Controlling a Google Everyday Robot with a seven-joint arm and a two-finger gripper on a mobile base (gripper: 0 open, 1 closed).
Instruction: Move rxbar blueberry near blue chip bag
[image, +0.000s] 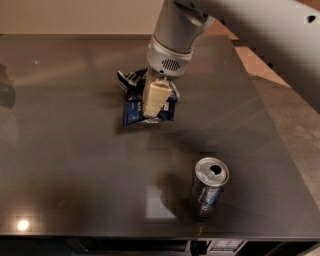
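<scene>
Under the wrist, toward the back-middle of the table (75, 150), the gripper (151, 113) points down w/ its two cream fingers (153, 97) pressed together on the rxbar blueberry (133, 113), pinching it approx at mid-length. The bar's long axis runs left-right across the view, so the fingers cross its short side and dark-blue wrapper sticks out both sides of them. A shadow just below the bar suggests it's a bit off the surface, tho that's a judgement. Straight behind the jaws, on the far side of the bar, is the blue chip bag (131, 79), crumpled, poking out past the wrist on both sides. Bar's far edge is right by the bag; can't tell if they touch, as the wrist covers the gap. So the target is directly behind the jaws w/ almost no travel left, and the next move prob only calls for lowering and letting go. Well apart, nearer the camera and to the right, stands a can (209, 187), out of the way.
</scene>
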